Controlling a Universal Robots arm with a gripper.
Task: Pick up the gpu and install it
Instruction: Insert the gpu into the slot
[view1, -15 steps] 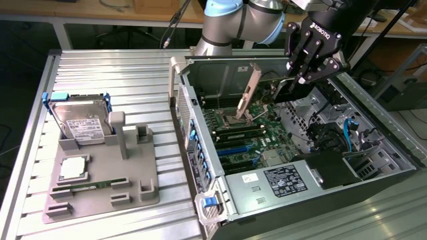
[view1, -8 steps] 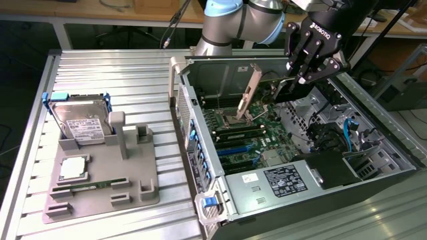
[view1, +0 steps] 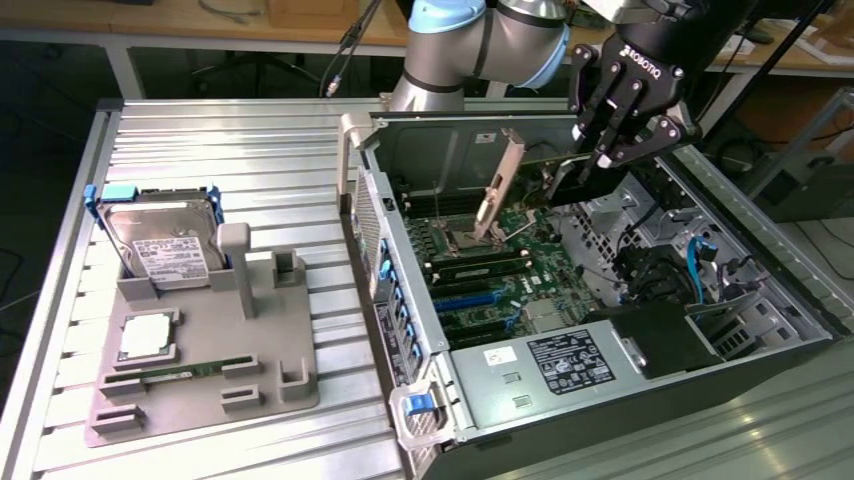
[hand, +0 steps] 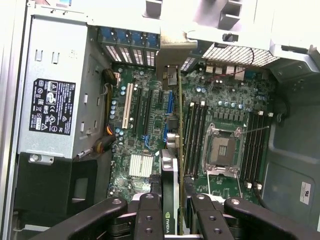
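Note:
My gripper (view1: 589, 166) hangs over the open computer case (view1: 400, 300), shut on the gpu (view1: 499, 190). The card hangs edge-on inside the case, above the green motherboard (view1: 514, 275), and its beige metal bracket points toward the case's rear wall. In the wrist view the gpu (hand: 170, 165) runs as a thin edge from between my black fingers (hand: 150, 212) to its bracket (hand: 175, 55) at the slot openings. It sits over the board between the expansion slots (hand: 145, 112) and the memory slots (hand: 195, 130). Whether it touches a slot I cannot tell.
A grey fixture (view1: 200, 350) on the exterior view's left holds a silver hard drive (view1: 167, 245), a processor (view1: 144, 337) and a memory stick (view1: 187, 372). Inside the case are the power supply (view1: 561, 362), the processor socket (hand: 220, 150), cables and drive bays (view1: 667, 270).

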